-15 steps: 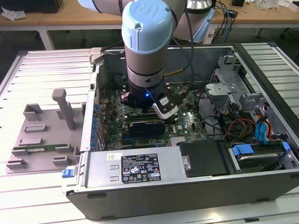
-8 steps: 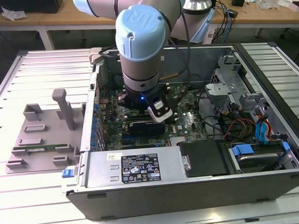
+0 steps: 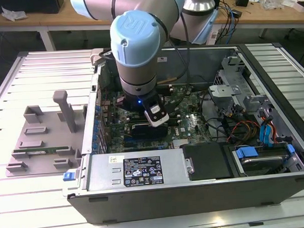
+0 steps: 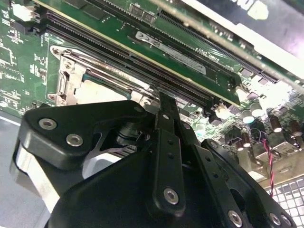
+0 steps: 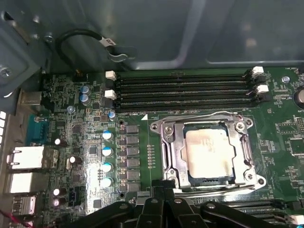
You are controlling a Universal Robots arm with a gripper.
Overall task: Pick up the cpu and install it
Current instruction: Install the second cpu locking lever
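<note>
Small square cpu with a silver-grey metal top plate [image 5: 209, 153] seated flat inside the metal-framed socket [image 5: 167, 152] on the green motherboard [image 5: 142, 156], just beside the black memory slots [image 5: 185, 92]. Black-linkage gripper [image 5: 160, 190] poised at the socket's edge, fingertips drawn together, clenched on nothing visible. Judged as the seating or checking stage: best done by keeping the fingertips off the socket's frame, confirming the chip lies level all round, and applying no sideways force on it.
</note>
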